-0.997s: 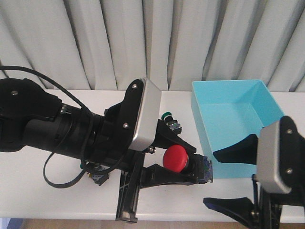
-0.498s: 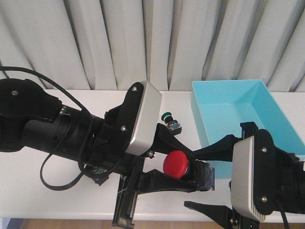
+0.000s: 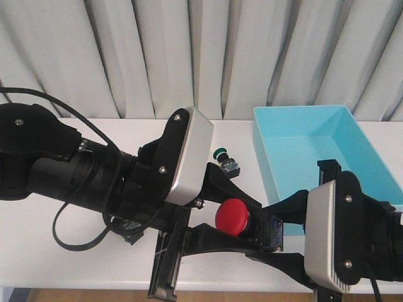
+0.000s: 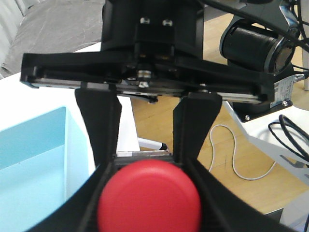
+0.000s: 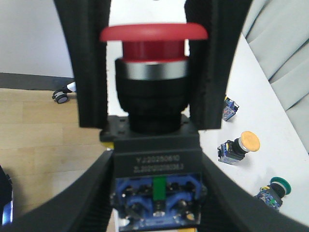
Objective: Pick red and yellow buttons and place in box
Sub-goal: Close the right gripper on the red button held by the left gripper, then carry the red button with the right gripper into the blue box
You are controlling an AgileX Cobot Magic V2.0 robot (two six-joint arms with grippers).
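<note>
between the two hands, well above the near edge of the counter (image 3: 75,251), a red button (image 3: 233,217) is being passed across. the left hand (image 3: 255,217) is clenched on it, fingers pressing either side of the black body just under the cap. the right hand (image 3: 267,242) comes in from the opposite side with its fingers set around the blue-terminal base of the same switch; in the right wrist view they flank the base closely, but i cannot tell whether they are pressing on it yet.

the box (image 3: 315,151) sits beyond the right hand, apart from the button. past the left hand a green button (image 3: 221,154) lies on the counter, and the right wrist view shows a yellow button (image 5: 240,145) lying there too, not yet collected.

the risk, as i judge it, is in the timing: if the left hand lets go before the right one has a firm grip, the switch drops off the near edge. both hands crowd the same small body, so finger collision or a twisted, off-centre hold is also likely.
</note>
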